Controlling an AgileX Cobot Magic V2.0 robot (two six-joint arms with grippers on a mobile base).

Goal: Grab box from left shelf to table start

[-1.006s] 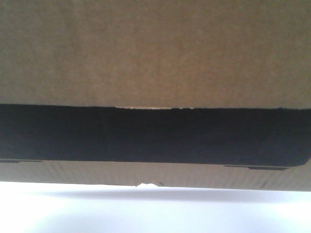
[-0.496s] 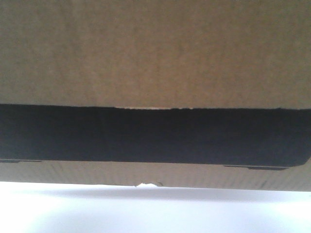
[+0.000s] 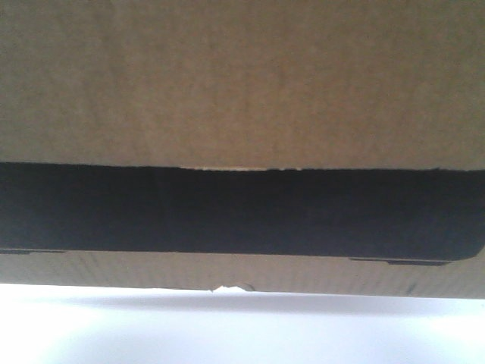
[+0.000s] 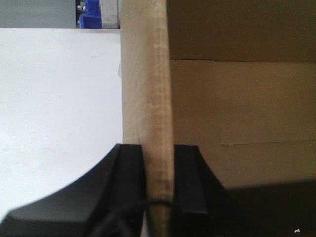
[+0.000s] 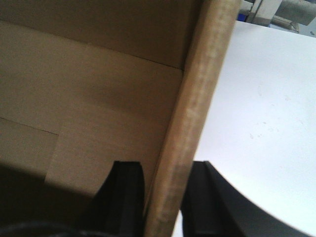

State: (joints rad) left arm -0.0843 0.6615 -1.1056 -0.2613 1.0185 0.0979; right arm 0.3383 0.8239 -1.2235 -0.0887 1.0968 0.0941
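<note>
The brown cardboard box (image 3: 242, 83) fills most of the front view, with its wide black panel (image 3: 242, 208) across the middle. Below its bottom edge lies the white table (image 3: 242, 330), shadowed just under the box; I cannot tell whether the box touches it. In the left wrist view my left gripper (image 4: 159, 150) is shut on the box's upright left wall (image 4: 148, 89), one black finger on each side. In the right wrist view my right gripper (image 5: 165, 168) clamps the right wall (image 5: 197, 98) the same way. The left shelf is out of view.
White tabletop stretches outward beside the box on the left (image 4: 54, 108) and on the right (image 5: 266, 118). Blue plastic bins (image 4: 91, 12) stand beyond the table's far edge in the left wrist view.
</note>
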